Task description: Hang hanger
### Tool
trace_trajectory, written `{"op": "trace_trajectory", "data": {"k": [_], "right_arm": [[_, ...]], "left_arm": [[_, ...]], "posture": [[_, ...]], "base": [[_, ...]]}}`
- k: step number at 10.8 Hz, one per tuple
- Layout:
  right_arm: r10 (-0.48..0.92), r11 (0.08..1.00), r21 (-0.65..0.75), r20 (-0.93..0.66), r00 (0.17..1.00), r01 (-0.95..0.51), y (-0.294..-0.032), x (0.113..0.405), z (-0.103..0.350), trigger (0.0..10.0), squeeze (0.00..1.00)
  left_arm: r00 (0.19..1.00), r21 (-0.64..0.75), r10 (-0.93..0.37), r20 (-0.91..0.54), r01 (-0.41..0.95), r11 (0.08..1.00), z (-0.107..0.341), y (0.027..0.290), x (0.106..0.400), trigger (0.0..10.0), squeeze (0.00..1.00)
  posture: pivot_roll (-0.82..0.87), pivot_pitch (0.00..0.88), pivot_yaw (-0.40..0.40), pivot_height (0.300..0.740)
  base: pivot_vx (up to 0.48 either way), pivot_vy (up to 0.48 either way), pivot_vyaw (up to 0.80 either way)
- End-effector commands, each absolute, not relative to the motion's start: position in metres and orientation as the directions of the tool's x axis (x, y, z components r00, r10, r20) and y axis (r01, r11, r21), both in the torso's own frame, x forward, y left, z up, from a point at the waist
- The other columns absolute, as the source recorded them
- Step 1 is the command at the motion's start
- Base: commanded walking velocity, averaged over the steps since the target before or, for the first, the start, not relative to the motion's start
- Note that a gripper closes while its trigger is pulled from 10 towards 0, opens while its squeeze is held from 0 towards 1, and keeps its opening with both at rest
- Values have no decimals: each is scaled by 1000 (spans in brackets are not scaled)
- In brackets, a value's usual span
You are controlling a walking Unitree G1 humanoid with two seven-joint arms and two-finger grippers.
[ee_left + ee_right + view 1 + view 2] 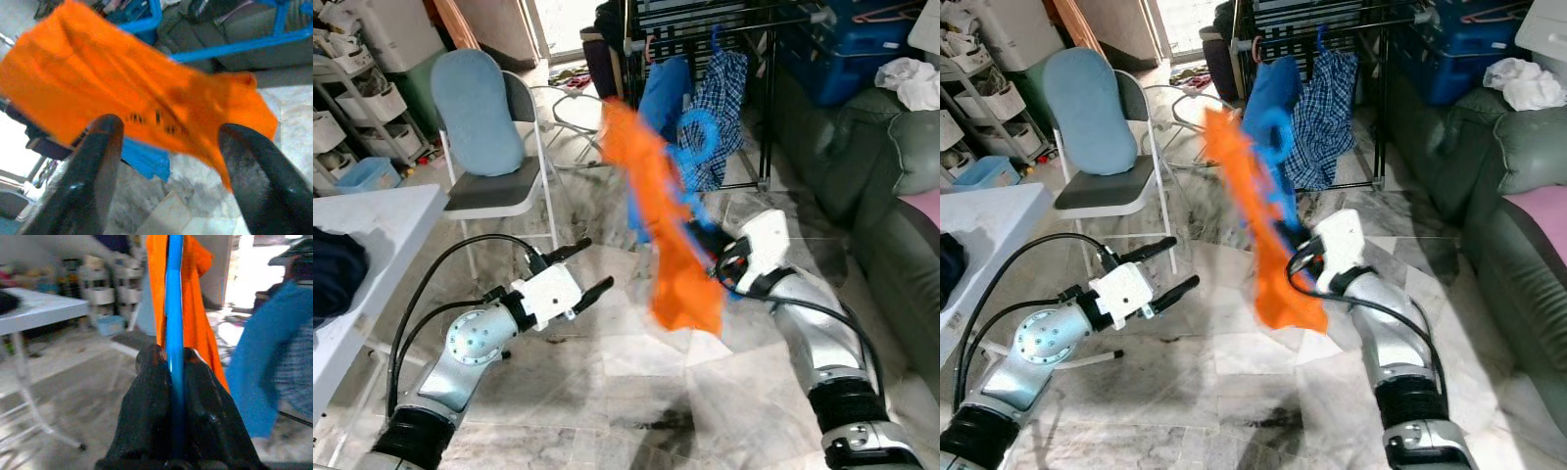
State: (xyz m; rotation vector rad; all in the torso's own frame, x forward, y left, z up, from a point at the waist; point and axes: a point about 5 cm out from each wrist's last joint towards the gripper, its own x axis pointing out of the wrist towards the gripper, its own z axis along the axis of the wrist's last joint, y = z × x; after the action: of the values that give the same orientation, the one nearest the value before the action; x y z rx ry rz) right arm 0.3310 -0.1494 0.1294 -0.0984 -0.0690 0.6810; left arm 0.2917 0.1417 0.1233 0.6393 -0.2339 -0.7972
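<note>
An orange garment hangs blurred on a blue plastic hanger, whose hook curls at the top. My right gripper is shut on the hanger's blue bar, holding it up in mid-air in front of a black drying rack. The rack carries a blue shirt and a checked shirt. To the left of the orange cloth, my left gripper stands open, not touching the cloth. In the left wrist view the orange garment lies beyond the spread fingers.
A folding chair with a light-blue cushion stands at the left, beside a white table holding dark cloth. A dark green sofa lines the right. Shelves stand at the far left. The floor is marble tile.
</note>
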Motion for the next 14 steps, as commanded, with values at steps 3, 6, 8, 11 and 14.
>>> {"op": "trace_trajectory", "data": {"k": [3, 6, 8, 11, 14], "right_arm": [[783, 615, -152, 3, 622, -774, -135, 310, 126, 10000, 0], [781, 611, -172, -31, 624, -773, -148, 286, 112, 10000, 0], [754, 649, -171, 9, 657, -742, -144, 282, 115, 10000, 0], [777, 624, -165, 28, 628, -764, -137, 276, 119, 10000, 0], [788, 611, -153, 25, 615, -777, -133, 275, 120, 10000, 0]], "left_arm": [[706, 693, -709, -7, 514, 505, 134, 146, 294, 10000, 1000], [784, 636, -619, 43, 457, 623, 138, 155, 300, 10000, 1000], [832, 557, -544, 111, 401, 727, 144, 149, 310, 10000, 1000], [881, 308, -457, 124, 403, 862, 141, 135, 316, 10000, 1000], [893, 134, -422, 157, 404, 905, 151, 127, 323, 10000, 1000]], "posture": [[-92, 10, 116, 740], [-105, 24, 123, 740], [-115, 28, 125, 740], [-120, 26, 129, 740], [-119, 24, 127, 740]], "base": [[0, 0, 0], [0, 0, 0], [0, 0, 0], [0, 0, 0], [0, 0, 0]]}}
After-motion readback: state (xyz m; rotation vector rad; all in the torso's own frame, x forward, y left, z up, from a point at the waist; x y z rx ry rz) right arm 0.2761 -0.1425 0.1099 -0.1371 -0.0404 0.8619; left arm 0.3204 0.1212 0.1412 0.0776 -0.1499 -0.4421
